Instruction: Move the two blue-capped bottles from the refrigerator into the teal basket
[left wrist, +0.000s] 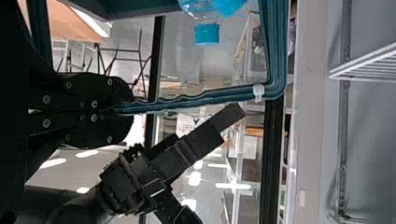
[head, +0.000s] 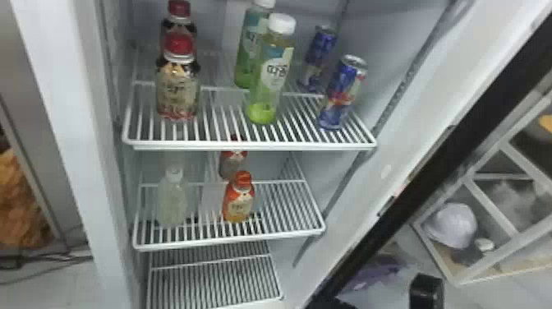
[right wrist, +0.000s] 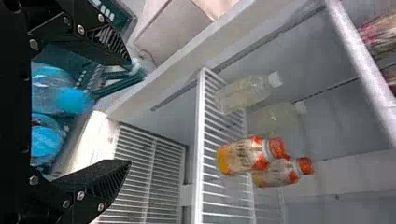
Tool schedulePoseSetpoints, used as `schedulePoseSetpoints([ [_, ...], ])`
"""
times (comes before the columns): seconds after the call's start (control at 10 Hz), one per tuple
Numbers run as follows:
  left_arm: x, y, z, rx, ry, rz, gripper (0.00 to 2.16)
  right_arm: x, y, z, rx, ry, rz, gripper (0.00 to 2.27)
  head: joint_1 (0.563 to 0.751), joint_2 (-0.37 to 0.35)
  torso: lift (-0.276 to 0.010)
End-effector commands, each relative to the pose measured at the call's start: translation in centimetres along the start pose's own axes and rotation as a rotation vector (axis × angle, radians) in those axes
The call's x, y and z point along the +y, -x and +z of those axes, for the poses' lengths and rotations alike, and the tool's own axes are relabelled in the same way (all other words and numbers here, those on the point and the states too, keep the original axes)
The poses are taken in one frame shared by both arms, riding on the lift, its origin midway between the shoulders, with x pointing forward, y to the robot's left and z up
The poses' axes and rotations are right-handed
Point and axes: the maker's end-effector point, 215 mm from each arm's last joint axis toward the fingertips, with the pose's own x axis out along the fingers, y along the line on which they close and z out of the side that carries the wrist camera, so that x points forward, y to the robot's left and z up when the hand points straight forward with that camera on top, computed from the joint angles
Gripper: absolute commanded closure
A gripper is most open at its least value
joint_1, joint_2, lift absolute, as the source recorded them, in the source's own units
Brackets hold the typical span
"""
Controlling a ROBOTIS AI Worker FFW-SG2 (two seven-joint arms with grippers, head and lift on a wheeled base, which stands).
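From here, the two blue-capped bottles (right wrist: 58, 95) are sitting in the teal basket (left wrist: 276, 46), past the right gripper (right wrist: 130, 113), which is spreading wide and empty, probably needing only to clear them, while the left gripper (left wrist: 128, 110) is pinching the basket.

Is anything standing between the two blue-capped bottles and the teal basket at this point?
Nothing visible is: both blue-capped bottles, one beside the other, already lie inside the teal basket, and the right pincer is open.
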Motion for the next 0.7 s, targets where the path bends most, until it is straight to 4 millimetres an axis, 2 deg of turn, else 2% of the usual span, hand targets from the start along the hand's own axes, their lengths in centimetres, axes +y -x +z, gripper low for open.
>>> schedulePoseSetpoints([
  [0.0,0.0,0.0,0.0,0.0,0.0,0.0,1.17,-0.8,0.1,2.8,-0.107,0.068,-0.024,0.29,0.695,-0.35,-0.136],
  [0.3,-0.1,-0.1,0.0,0.001,-0.002,-0.002,1.17,-4.9,0.2,7.8,-0.365,0.171,-0.143,0.29,0.695,-0.35,-0.136],
  [0.6,-0.2,-0.2,0.1,0.001,-0.004,-0.004,1.17,-7.4,0.1,10.5,-0.51,0.215,-0.228,0.3,0.695,-0.35,-0.136],
])
